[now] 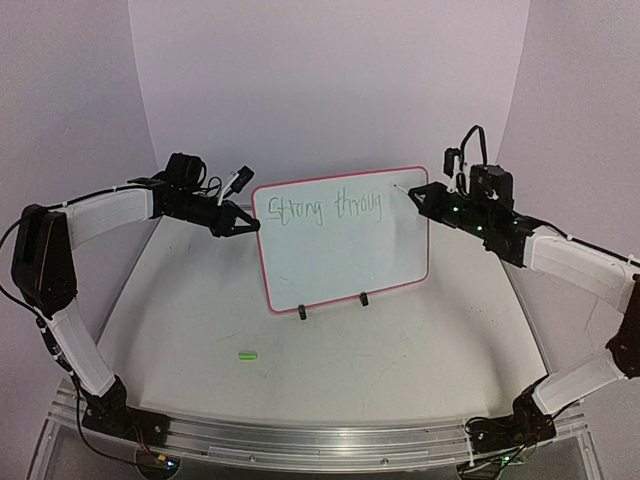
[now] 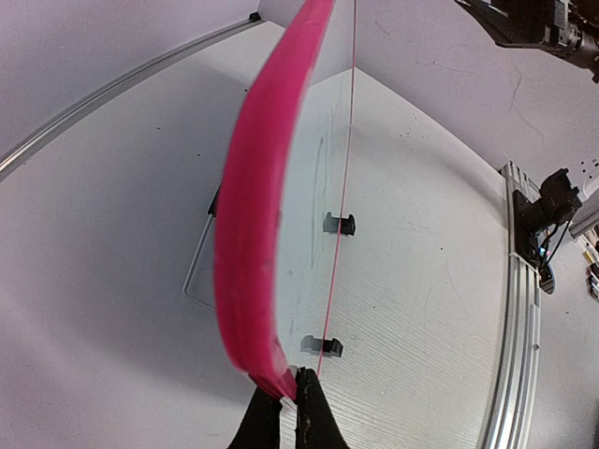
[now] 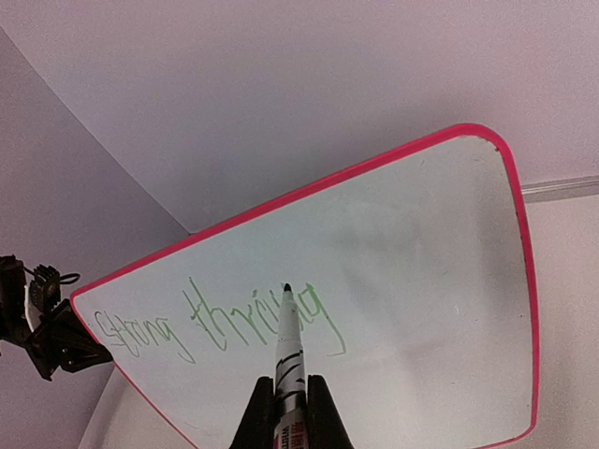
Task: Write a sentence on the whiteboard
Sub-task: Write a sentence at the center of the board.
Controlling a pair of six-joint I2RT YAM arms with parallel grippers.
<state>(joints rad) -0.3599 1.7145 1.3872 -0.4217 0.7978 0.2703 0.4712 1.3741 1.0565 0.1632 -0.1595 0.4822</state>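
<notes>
From above, we see the glossy white rectangular pink-framed whiteboard (image 1: 345, 250) standing on black clip feet at the middle of the pale grey table (image 1: 430, 360). A curved pale backdrop (image 1: 320, 80) rises behind it, and a small green oblong piece (image 1: 247, 354) lies nearer us.

At the left wrist, the left gripper (image 2: 290, 382) clenches the board's frame.

At the right wrist, the right gripper (image 3: 290, 385) grasps a white black-tipped marker pen (image 3: 285, 337) whose tip is at the green lettering.

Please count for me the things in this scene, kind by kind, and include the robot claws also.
whiteboard: 1
black clip feet: 2
marker: 1
small green piece: 1
claws: 2 (left claw, right claw)
Total: 7
</notes>
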